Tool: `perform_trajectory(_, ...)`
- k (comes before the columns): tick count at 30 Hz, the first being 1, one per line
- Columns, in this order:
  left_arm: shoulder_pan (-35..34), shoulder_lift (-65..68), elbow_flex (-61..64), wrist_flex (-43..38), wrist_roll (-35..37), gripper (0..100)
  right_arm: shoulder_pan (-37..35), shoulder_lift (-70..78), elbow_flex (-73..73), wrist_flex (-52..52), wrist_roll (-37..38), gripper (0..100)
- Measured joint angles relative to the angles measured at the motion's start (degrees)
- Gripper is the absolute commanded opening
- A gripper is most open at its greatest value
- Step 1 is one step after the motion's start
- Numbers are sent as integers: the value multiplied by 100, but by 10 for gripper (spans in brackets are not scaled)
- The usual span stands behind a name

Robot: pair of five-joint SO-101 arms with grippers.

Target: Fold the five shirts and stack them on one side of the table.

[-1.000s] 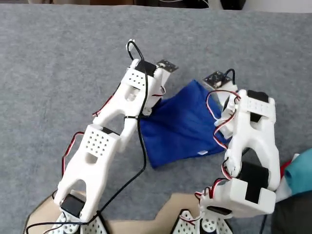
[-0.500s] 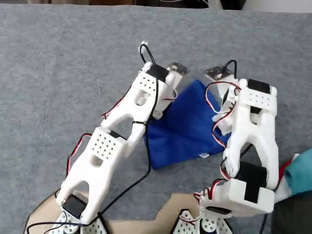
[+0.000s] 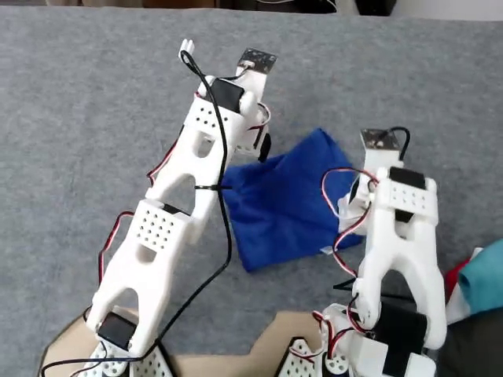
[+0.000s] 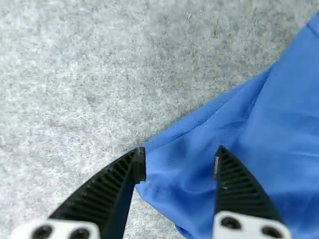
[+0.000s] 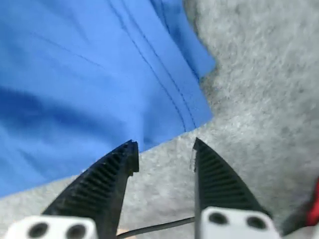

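Since a second ago, lifts the left gripper [image 4: 178, 162] toward 12 o'clock and draws the right gripper [image 5: 163, 149] back toward 6 o'clock. Leaves the folded blue shirt [image 3: 295, 196] lying just 3 o'clock of the table [image 3: 94, 94] centre, between the arms. Counts one blue shirt and two grippers, both part open and gripping nothing, plus one teal cloth [image 3: 483, 275] and one red cloth [image 3: 456, 276] at the 4 o'clock edge.
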Motion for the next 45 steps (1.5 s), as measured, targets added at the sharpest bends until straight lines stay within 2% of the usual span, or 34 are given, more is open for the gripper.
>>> perform_trajectory(5,0,0,132,0,0,230,-35,0,475,-659,-870,209)
perform_trajectory(9,0,0,211,0,0,225,-492,0,695,-932,-1503,209)
perform_trajectory(12,0,0,211,0,0,225,-765,-9,765,-1099,-1714,208)
perform_trajectory(17,0,0,211,0,0,225,-862,35,1134,-1723,-1758,206)
perform_trajectory(21,0,0,211,0,0,225,-870,202,1090,-1767,-1758,192)
perform_trajectory(28,0,0,211,0,0,225,-862,334,1020,-1732,-1758,12)
perform_trajectory(41,0,0,211,0,0,225,-818,413,879,-1679,-1767,4)
perform_trajectory(45,0,0,211,0,0,225,-281,448,457,-1670,-1758,4)
